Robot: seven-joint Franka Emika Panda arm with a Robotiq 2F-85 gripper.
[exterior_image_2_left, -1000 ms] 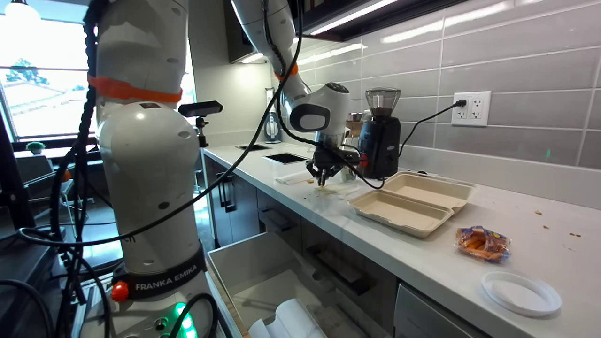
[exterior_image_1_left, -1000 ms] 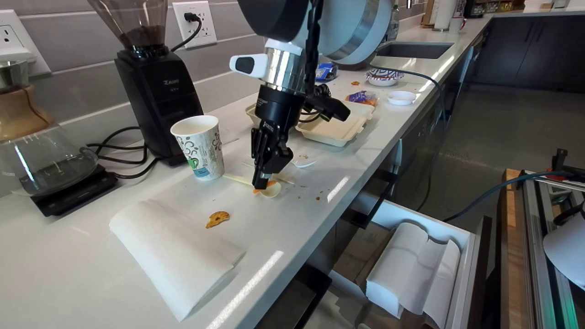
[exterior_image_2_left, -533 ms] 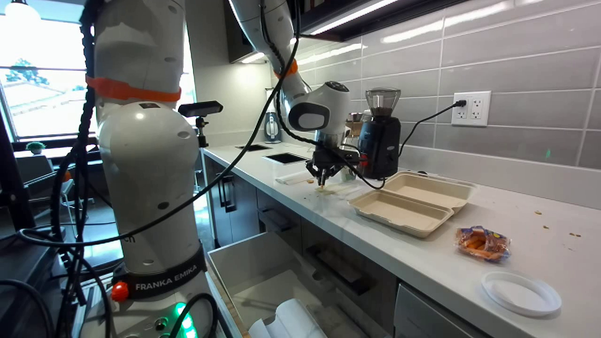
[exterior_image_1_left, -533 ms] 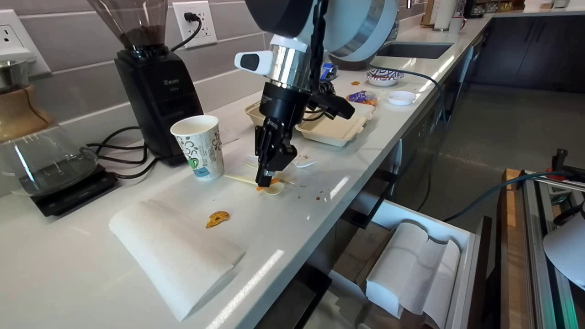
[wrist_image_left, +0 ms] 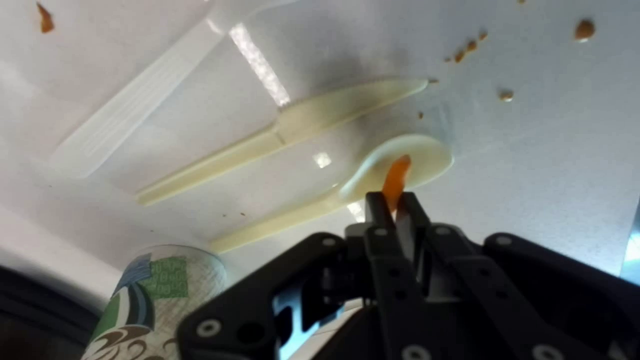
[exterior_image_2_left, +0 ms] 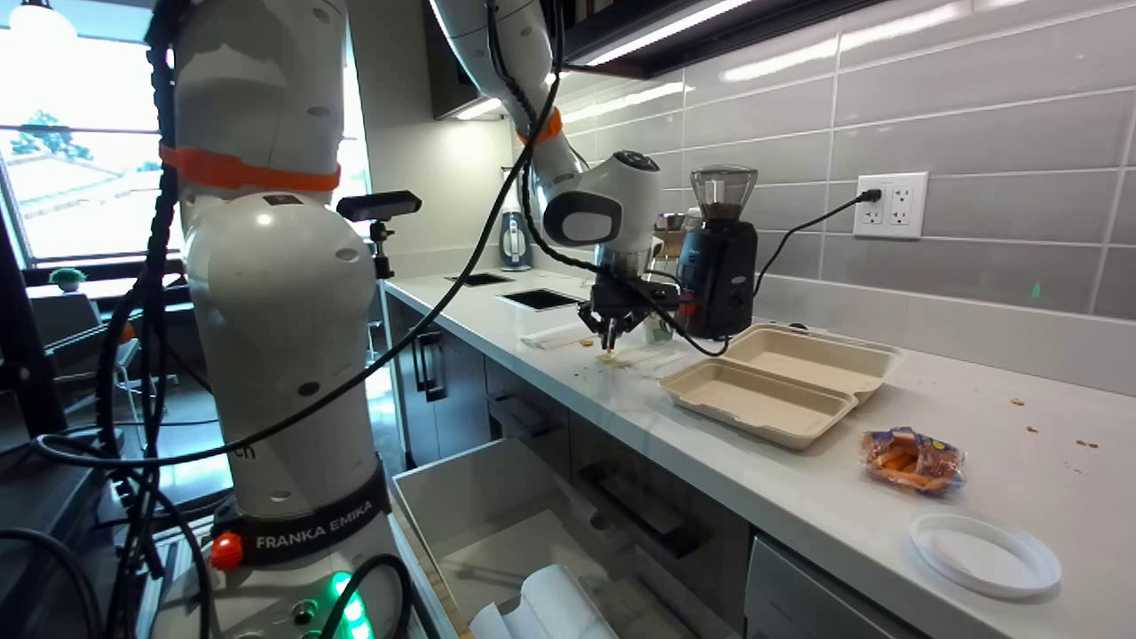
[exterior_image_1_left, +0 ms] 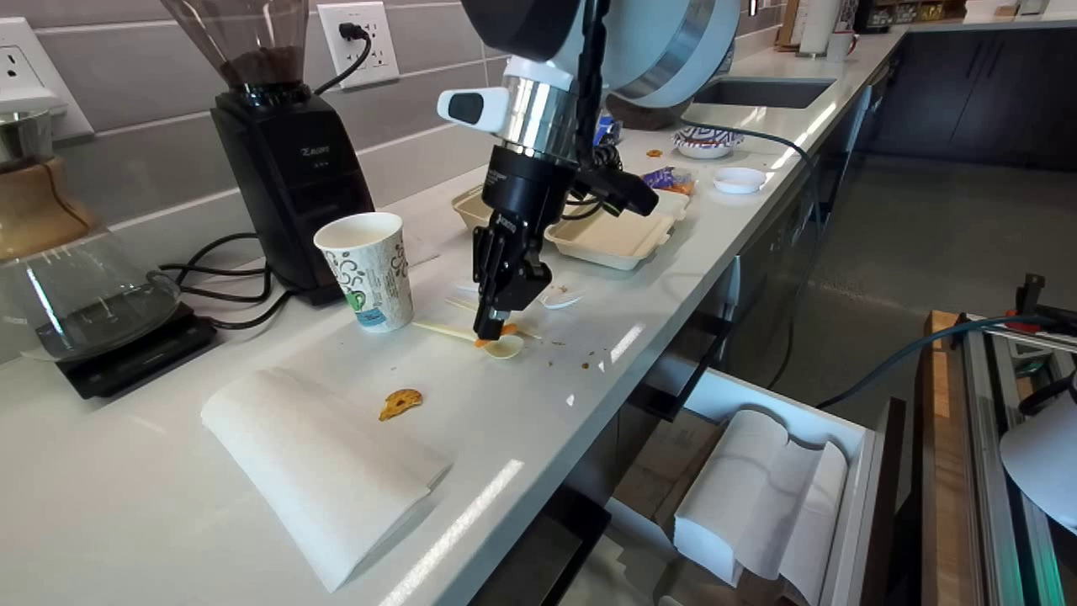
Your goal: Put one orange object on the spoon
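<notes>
A small bright orange object point(wrist_image_left: 396, 175) sticks out from between the fingertips of my gripper point(wrist_image_left: 393, 201), which is shut on it. In the wrist view its free end overlaps the bowl of the pale yellowish-white spoon point(wrist_image_left: 431, 159). Whether it touches the bowl I cannot tell. The spoon lies on the counter, its handle pointing towards the paper cup. From an exterior view, my gripper point(exterior_image_1_left: 490, 331) points down close above the spoon point(exterior_image_1_left: 505, 348), hiding part of its handle near the bowl.
A paper cup point(exterior_image_1_left: 368, 273) stands by the spoon's handle end. A pale knife point(wrist_image_left: 320, 116) and a white utensil point(wrist_image_left: 135, 102) lie alongside. An orange-brown chip point(exterior_image_1_left: 400, 403), a folded paper sheet point(exterior_image_1_left: 320, 471), crumbs point(wrist_image_left: 584, 31) and a takeout box point(exterior_image_2_left: 763, 404) share the counter.
In an exterior view my gripper has shifted a little to the right and slightly up, carrying the orange object. More of the spoon's handle shows. The jaws have stayed shut.
</notes>
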